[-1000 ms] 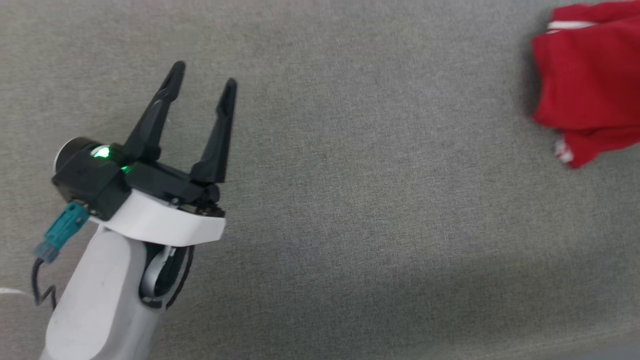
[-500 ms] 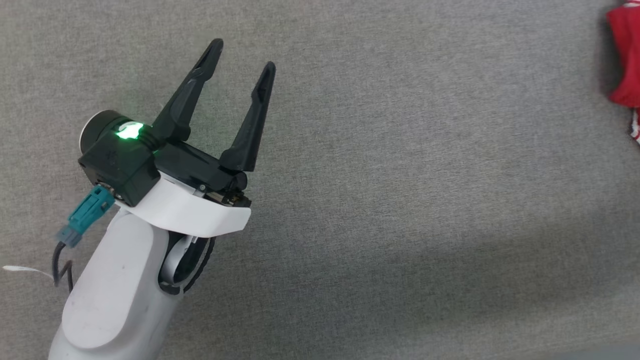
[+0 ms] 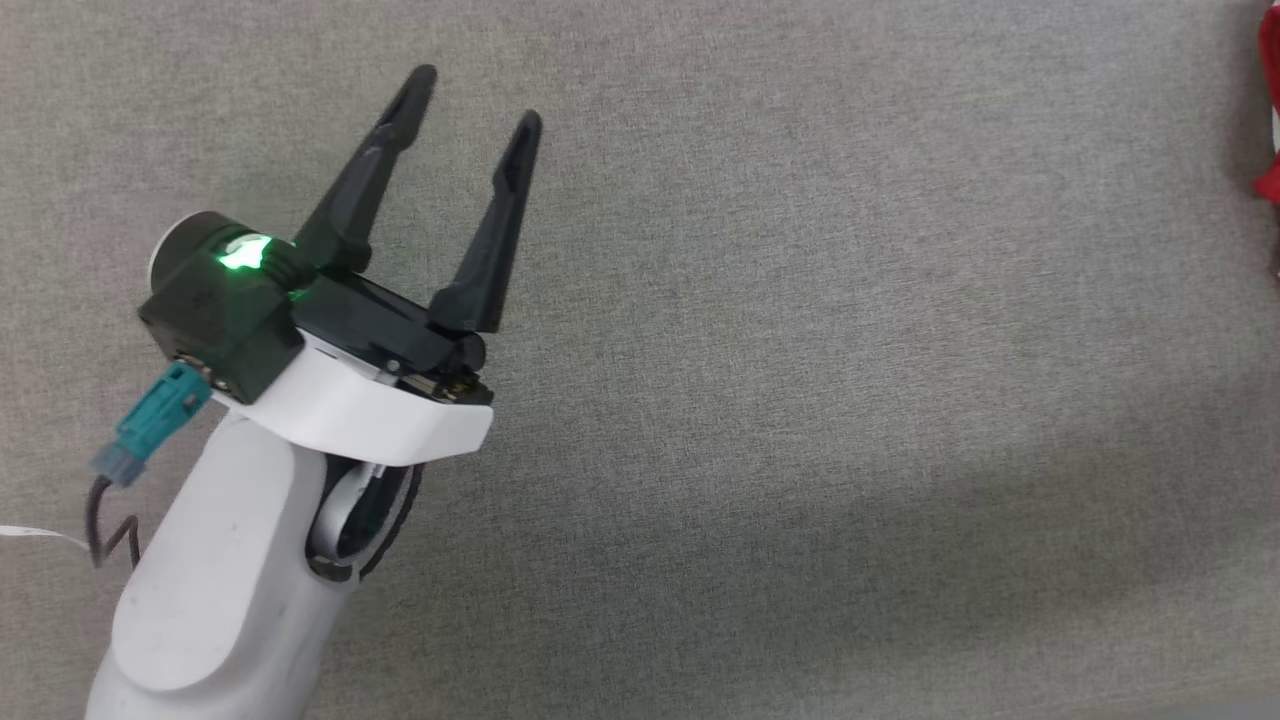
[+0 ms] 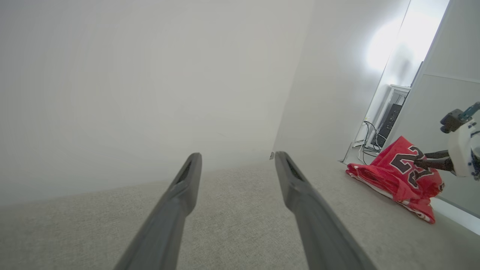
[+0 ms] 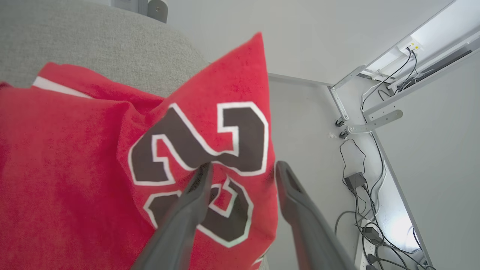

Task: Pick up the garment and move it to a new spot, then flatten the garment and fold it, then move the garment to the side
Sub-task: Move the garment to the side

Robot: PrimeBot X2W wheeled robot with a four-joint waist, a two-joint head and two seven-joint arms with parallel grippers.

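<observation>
Left gripper (image 3: 478, 98): two long, dark, tapered fingers spread wide, nothing between them, over the table (image 3: 800, 400), a flat surface of grey woven cloth; smooth white forearm shell (image 3: 210, 600) behind it; green lamp (image 3: 245, 250) lit on the black wrist housing. Garment (image 4: 393, 176): soft red jersey fabric, crumpled into a peaked heap at the table's right edge; dark numerals (image 5: 202, 138) outlined in white; white stripe along one seam. Right gripper (image 5: 243, 168): fingers parted, tips at the numerals, no fabric pinched between them.
</observation>
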